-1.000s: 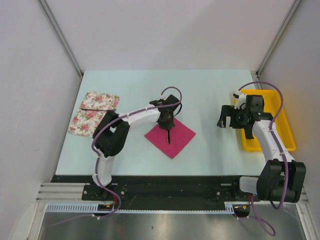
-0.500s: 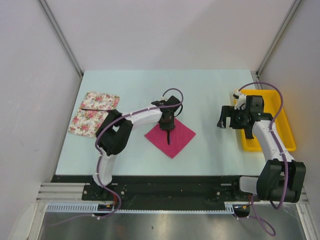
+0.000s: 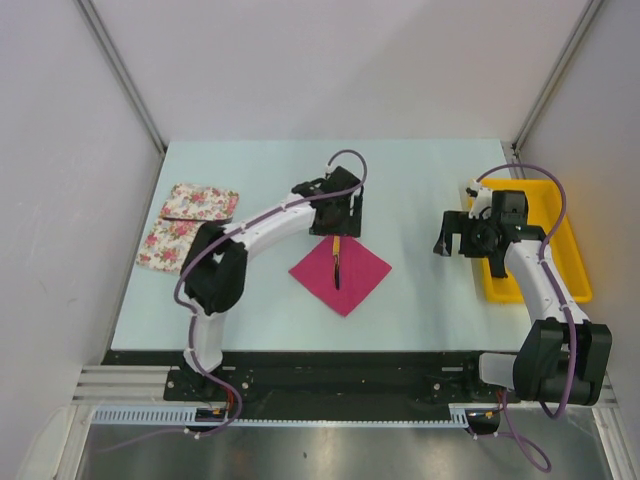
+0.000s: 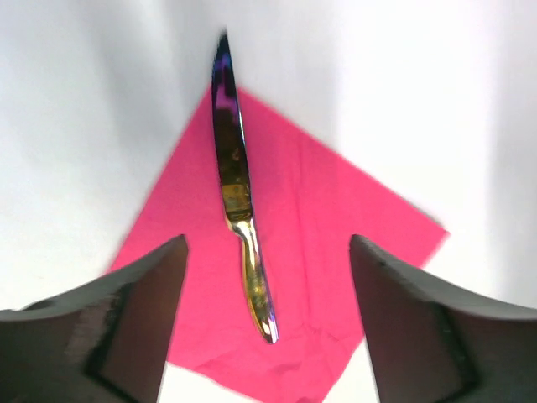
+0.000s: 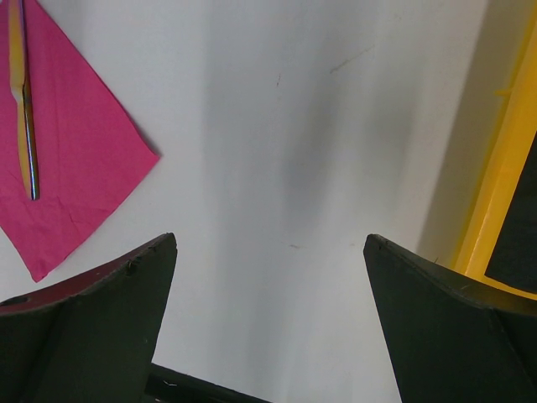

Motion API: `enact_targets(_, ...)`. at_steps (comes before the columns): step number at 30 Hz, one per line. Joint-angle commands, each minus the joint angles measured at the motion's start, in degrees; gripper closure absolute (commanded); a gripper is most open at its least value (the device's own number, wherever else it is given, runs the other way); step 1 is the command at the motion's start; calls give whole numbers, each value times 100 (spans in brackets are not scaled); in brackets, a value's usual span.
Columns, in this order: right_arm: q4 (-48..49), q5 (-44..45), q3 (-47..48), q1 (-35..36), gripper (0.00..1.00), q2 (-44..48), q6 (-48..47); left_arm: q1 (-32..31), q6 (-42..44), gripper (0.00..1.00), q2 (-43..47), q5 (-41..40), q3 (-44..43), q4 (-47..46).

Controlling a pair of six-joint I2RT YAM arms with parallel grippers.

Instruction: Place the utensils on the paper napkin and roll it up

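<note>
Left gripper (image 3: 336, 226) has come off the napkin (image 3: 352, 285) since the earlier frame and now sits over its far corner. The utensil (image 3: 337, 262), partly covered by the fingers before, lies uncovered. Right arm unchanged.

Left arm: reaches from its base in a long bend, elbow left of the napkin, forearm running to the far corner, wrist pointing down. Jaws wide, nothing between them. In the wrist view the utensil lies below the gap, touching neither finger.

Right arm: folded up right of the napkin and well apart from it, gripper (image 3: 448, 243) hanging between napkin and yellow tray (image 3: 575, 255). Jaws wide, holding nothing.

Utensil: one slim knife-shaped piece, yellow-gold handle, dark blade with a purple sheen. Lies on the napkin along its far-to-near diagonal, handle toward the near corner.

Napkin: magenta-pink square, flat, unrolled, set corner-on like a diamond. Floral cloth (image 3: 188, 228) lies well left of it.
</note>
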State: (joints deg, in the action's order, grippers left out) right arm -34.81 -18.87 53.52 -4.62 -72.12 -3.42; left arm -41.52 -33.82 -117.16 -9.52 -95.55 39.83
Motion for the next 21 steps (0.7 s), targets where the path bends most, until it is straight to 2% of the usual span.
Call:
enact_targets(1, 229, -142, 326, 14, 0, -57, -18, 363, 990, 13, 1159, 457, -254, -221)
enact_targets(3, 255, -178, 405, 40, 0, -92, -18, 775, 1710, 11, 1309, 906, -219, -239)
enact_targets(4, 273, -256, 431, 67, 0, -153, -10, 968, 1956, 11, 1458, 1526, -210, -152)
enact_targets(6, 290, -336, 493, 137, 0, -215, -27, 1618, 2694, 9, 1608, 2153, -123, -73)
enact_targets(7, 325, -388, 510, 154, 0, -241, -18, 1873, 2932, 9, 1679, 2765, -113, 32)
enact_targets(8, 352, -424, 528, 216, 0, -294, -18, 2397, 3517, 9, 1723, 3058, -131, 164)
enact_targets(10, 422, -520, 555, 260, 0, -347, -27, 2901, 4126, 8, 1715, 3341, -332, 637)
enact_targets(11, 440, -556, 572, 278, 0, -408, -36, 3382, 4808, 9, 1706, 3482, -376, 805)
enact_targets(13, 492, -626, 599, 348, 0, -478, -36, 3833, 5375, 9, 1723, 3457, -290, 921)
enact_targets(14, 510, -644, 616, 357, 0, -557, -36, 4288, 6047, 10, 1662, 3448, -263, 999)
enact_targets(16, 562, -661, 660, 401, 0, -610, -27, 4660, 6623, 12, 1548, 3386, -228, 1088)
enact_targets(17, 571, -670, 677, 409, 0, -645, -18, 5027, 7313, 13, 1487, 3552, -236, 1166)
enact_targets(19, 598, -688, 739, 445, 0, -742, -36, 5459, 8123, 14, 1232, 3886, -315, 1228)
enact_targets(21, 598, -697, 774, 436, 0, -830, -36, 5627, 8618, 14, 952, 3993, -394, 1263)
